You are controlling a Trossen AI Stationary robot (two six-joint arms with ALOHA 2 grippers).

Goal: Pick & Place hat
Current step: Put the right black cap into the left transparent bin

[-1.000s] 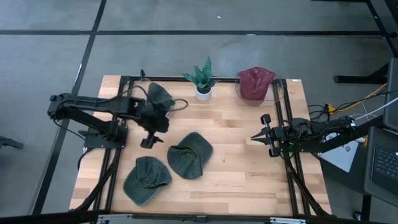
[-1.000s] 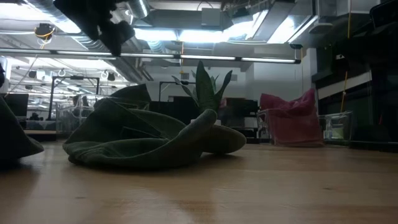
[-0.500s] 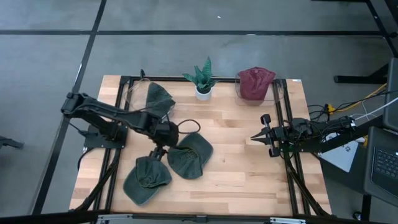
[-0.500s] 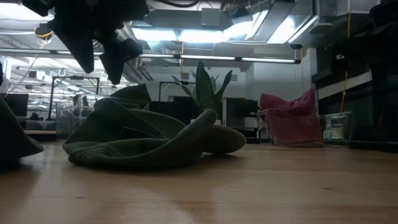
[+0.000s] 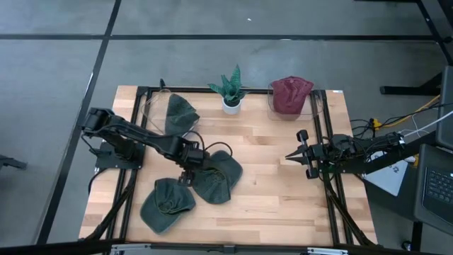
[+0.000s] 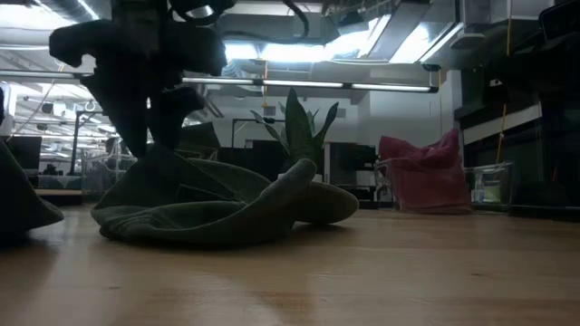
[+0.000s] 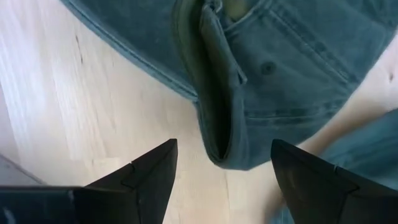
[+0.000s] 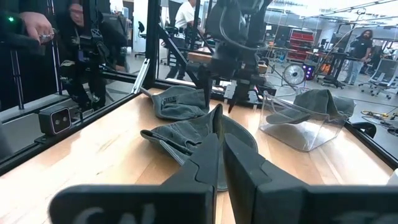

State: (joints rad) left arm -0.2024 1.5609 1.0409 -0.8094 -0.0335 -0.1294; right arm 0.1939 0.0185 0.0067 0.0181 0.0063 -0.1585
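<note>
Now left fingers [image 7: 217,180] apart just above the middle green hat [image 5: 216,177]; right fingers [image 5: 298,156] together, idle.

Overhead view evenly lit, shadows soft. Low view backlit by bright ceiling lights [image 6: 272,47]; arm and green hat [image 6: 213,204] read as dim silhouettes, near surface [image 6: 362,272] blurred.

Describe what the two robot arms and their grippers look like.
Both arms are dark, nearly black, built of slim jointed segments. The left gripper has two flat, matte black fingers tapering to wedge points. The right gripper ends in a similar narrow pointed pair. A thin black cable loops beside the left wrist; yellow and white cables trail behind the right arm.
</note>
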